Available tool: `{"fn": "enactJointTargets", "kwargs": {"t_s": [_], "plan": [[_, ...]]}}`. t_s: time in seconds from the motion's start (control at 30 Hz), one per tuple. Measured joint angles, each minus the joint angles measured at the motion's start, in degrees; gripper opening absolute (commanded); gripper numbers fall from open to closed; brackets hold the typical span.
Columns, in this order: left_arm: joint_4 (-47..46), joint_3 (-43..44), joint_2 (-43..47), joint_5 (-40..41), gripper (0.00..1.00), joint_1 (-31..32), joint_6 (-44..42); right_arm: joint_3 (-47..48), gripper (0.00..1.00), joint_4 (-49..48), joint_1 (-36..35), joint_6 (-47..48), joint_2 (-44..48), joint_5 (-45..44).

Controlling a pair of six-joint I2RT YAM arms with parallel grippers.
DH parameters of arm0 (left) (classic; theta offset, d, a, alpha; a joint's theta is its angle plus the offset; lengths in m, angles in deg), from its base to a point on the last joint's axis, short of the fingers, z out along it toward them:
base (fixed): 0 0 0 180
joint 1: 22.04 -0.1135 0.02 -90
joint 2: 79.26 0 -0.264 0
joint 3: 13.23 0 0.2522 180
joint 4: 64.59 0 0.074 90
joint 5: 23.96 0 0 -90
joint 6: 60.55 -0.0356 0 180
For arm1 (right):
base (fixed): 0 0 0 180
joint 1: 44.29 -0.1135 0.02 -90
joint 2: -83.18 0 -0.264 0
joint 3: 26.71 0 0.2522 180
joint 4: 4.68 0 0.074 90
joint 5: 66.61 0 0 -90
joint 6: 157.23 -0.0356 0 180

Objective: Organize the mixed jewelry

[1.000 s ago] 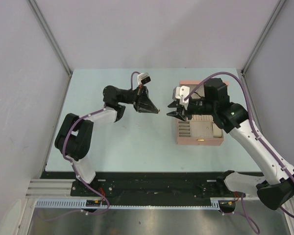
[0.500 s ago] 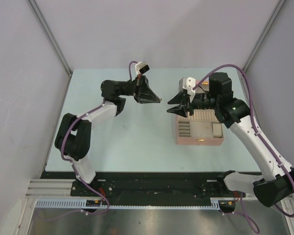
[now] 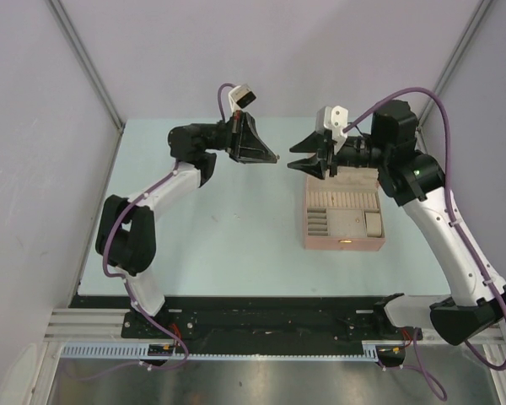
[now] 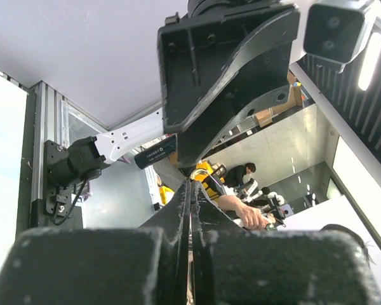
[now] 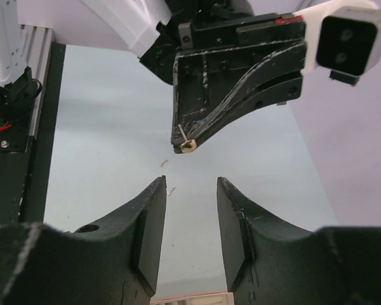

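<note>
My left gripper [image 3: 275,159] is raised above the table and shut on a tiny gold jewelry piece [image 5: 188,145] with a thin pin, held at its fingertips. In its own view [image 4: 192,187] the jaws are pressed together. My right gripper [image 3: 295,159] is open and empty, level with the left one and pointing at it across a small gap. In the right wrist view [image 5: 190,184] the gold piece hangs just beyond its open jaws. Two tiny pale specks [image 5: 170,189] lie on the table below. A small cream piece [image 3: 374,224] sits in the box's right compartment.
The open pink jewelry box [image 3: 341,245] with slotted compartments sits on the pale table [image 3: 236,236] below the right arm. Grey walls enclose the table at the back and on both sides.
Both grippers have risen and moved toward the back of the table. The right gripper still faces the left gripper's tips.
</note>
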Motion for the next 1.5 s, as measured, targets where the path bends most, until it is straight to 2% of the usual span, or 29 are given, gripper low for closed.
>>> {"fn": "enactJointTargets", "kwargs": {"t_s": [0.2,0.4,1.0,1.23,1.5], "plan": [[0.0,3.0,0.0,0.0,0.00,0.0,0.0,6.5,0.43,1.7,0.2,0.4,-2.4,-0.2],[-0.1,6.8,0.0,0.0,0.00,0.0,0.0,9.1,0.43,3.5,0.3,1.0,-3.8,0.2],[-0.1,5.8,0.0,0.0,0.00,1.8,0.0,14.0,0.43,9.1,-2.7,3.9,-5.7,1.1],[-0.1,5.3,0.0,0.0,0.00,2.1,0.0,14.3,0.42,9.7,-3.2,5.0,-5.7,1.1],[-0.1,5.0,0.0,0.0,0.00,2.1,0.0,14.3,0.33,10.6,-3.2,5.7,-5.7,1.1]]}}
